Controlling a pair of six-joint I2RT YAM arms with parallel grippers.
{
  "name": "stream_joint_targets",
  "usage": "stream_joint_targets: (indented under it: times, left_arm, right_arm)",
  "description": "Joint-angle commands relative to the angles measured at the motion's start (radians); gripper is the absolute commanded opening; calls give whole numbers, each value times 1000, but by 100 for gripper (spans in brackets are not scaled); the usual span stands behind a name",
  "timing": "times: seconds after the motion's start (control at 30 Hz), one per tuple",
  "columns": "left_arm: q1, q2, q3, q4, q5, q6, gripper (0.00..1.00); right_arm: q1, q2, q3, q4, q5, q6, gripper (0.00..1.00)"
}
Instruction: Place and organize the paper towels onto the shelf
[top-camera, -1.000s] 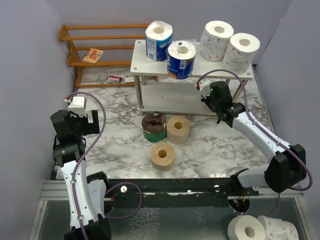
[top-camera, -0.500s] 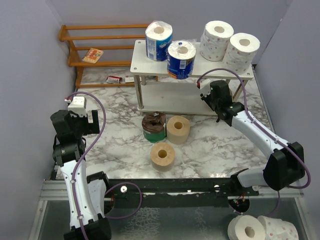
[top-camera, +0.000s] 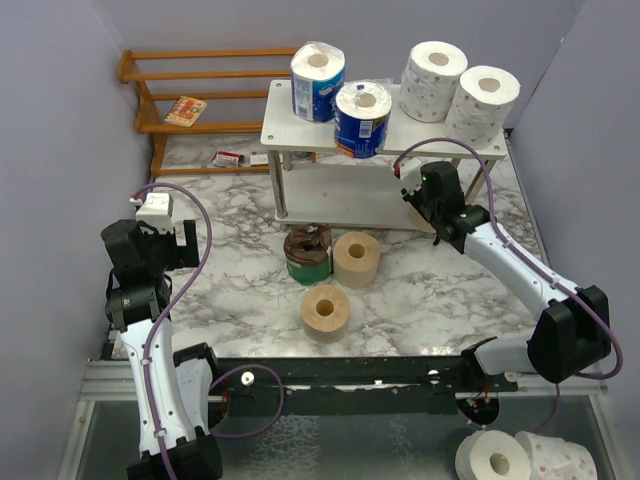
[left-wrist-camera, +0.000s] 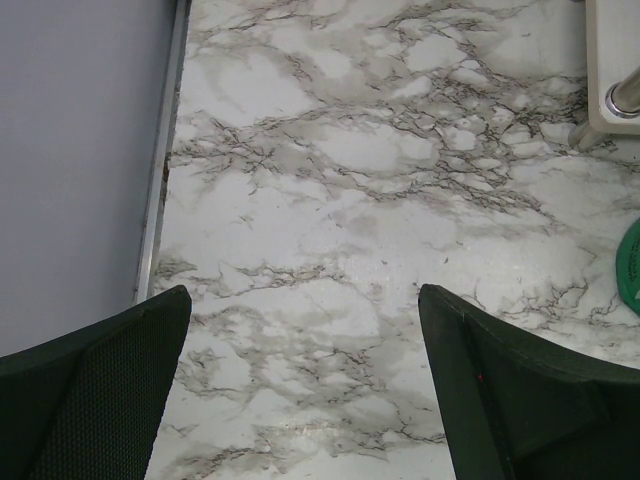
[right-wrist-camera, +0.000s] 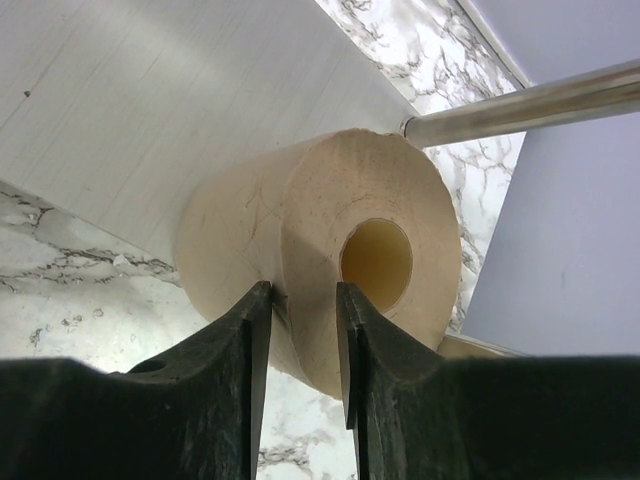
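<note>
The pale two-tier shelf (top-camera: 300, 130) stands at the back, with two blue-wrapped rolls (top-camera: 318, 80) (top-camera: 362, 118) and two white rolls (top-camera: 433, 80) (top-camera: 483, 100) on its top. My right gripper (top-camera: 432, 200) reaches under the top tier. In the right wrist view it (right-wrist-camera: 303, 290) is part open and opening at the wall of a tan roll (right-wrist-camera: 320, 210), standing upright at the lower tier (right-wrist-camera: 150, 100). Two tan rolls (top-camera: 356, 258) (top-camera: 326, 311) and the dark brown roll (top-camera: 307, 253) stand on the table. My left gripper (left-wrist-camera: 300, 300) is open and empty over bare marble.
An orange slatted rack (top-camera: 200, 70) with a small packet (top-camera: 186, 110) stands at the back left; another packet (top-camera: 229, 157) lies on the table. A silver shelf leg (right-wrist-camera: 520, 105) runs close behind the roll at my right gripper. Side walls close in on both sides. Spare white rolls (top-camera: 495, 460) lie below the front edge.
My right gripper has edged slightly further in toward the shelf with the tan roll. The left arm has not moved.
</note>
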Motion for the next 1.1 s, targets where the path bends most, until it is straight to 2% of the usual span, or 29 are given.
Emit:
stream_joint_targets:
  times: [0.0,0.2,0.33,0.57,0.77,0.9,0.97,1.03,1.07]
  left_arm:
    - [7,-7,-7,21,18,2,99]
    - [7,-4,-10,22,25,5,99]
    - [7,1,-9,22,20,1,99]
    - [7,-5,-10,24,16,-1,99]
    - [7,7,-10,25,13,-3,99]
    - [9,4,-11,25,4,-2,99]
    - [9,2,-14,28,-1,-1,99]
    - [8,4,-14,29,-6,-2,99]
    - [10,4,-14,29,-6,-2,99]
  right_arm:
    - [-6,-122,10,108,-31,-11,32]
    - [-5,-301,-9,31,-261,-31,36]
    - [-6,-328,-18,-39,-290,-46,36]
    - [-6,-334,-19,-402,-612,-159,37]
    - [9,-282,-54,-549,-725,-229,37]
    - [73,-224,-21,-595,-774,-234,37]
    - [127,-205,-13,-567,-748,-217,37]
    - [208,-191,-15,-529,-692,-205,43]
    - [239,-184,-15,-510,-667,-203,49]
